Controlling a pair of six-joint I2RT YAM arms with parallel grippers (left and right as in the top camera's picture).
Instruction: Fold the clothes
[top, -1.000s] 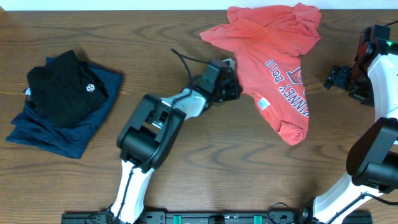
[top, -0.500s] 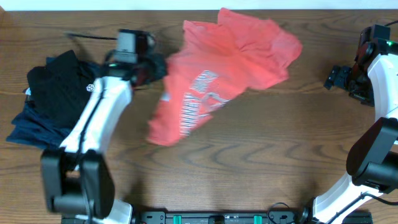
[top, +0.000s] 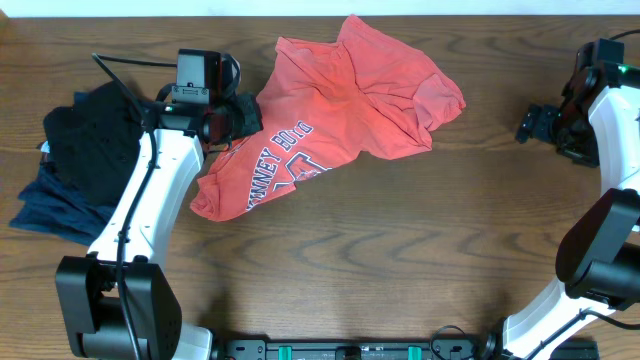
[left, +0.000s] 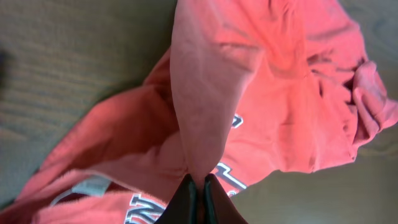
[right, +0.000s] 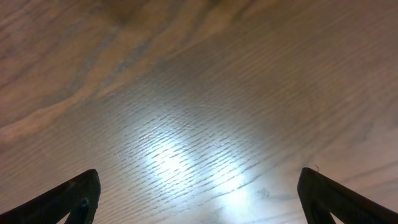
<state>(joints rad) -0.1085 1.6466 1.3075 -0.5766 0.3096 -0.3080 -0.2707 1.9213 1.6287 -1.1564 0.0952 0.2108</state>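
Left gripper (left: 199, 182) pinching fold of crumpled coral T-shirt (top: 345, 100), lettering up; right gripper (right: 198, 190) spread wide.

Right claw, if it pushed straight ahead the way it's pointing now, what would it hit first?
Probably the wooden table. The right claw is open, and its wrist view shows only wood grain and glare ahead. I can't tell how far off the surface is.
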